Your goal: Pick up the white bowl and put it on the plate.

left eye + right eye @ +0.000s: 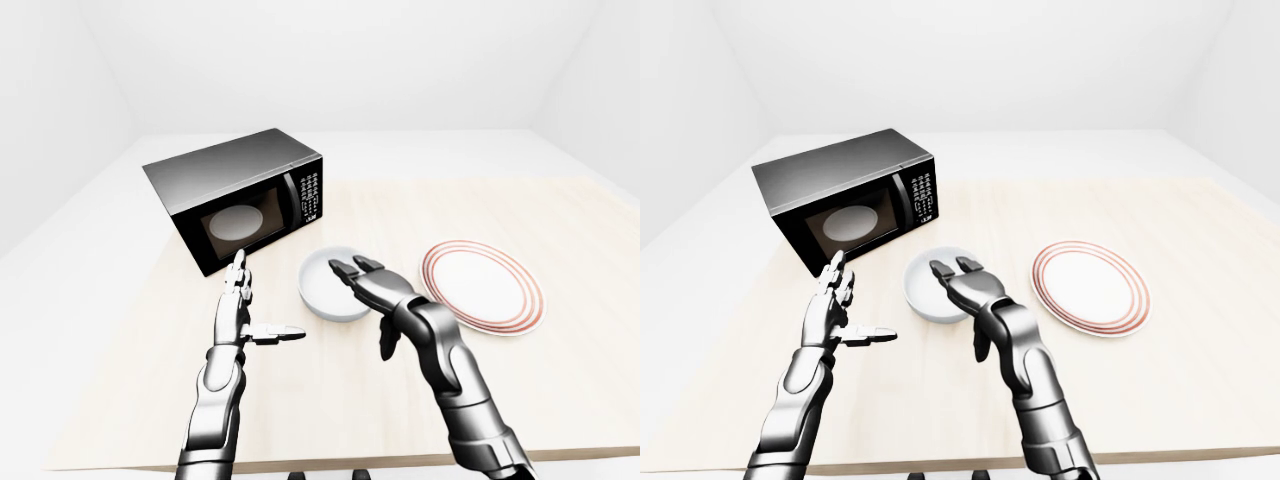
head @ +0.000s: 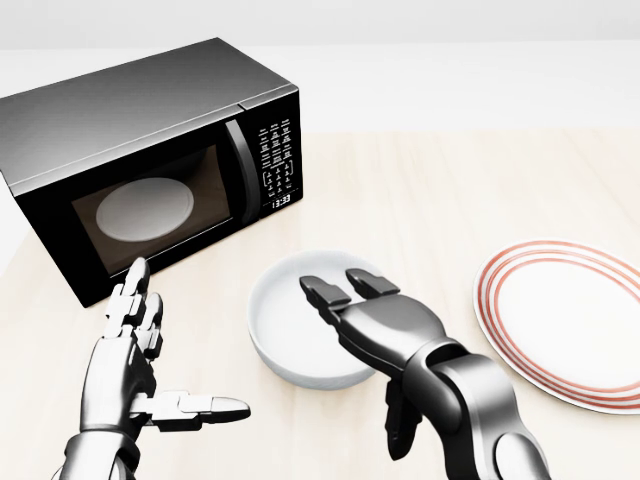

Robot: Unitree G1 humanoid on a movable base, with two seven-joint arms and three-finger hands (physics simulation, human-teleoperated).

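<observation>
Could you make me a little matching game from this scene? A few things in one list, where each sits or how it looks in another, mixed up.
Things:
1. microwave
2. white bowl
3. plate
4. left hand

Descriptions:
a. red rings, at the head view's right edge
b. black, door closed, upper left
c. open, holding nothing
d. partly under the right hand's open fingers

Pairs: 1-b, 2-d, 3-a, 4-c

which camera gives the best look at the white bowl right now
The head view: the round white bowl appears largest there, its rim clear though the open right hand covers its right side. The left-eye and right-eye views show it smaller, likewise partly covered.
</observation>
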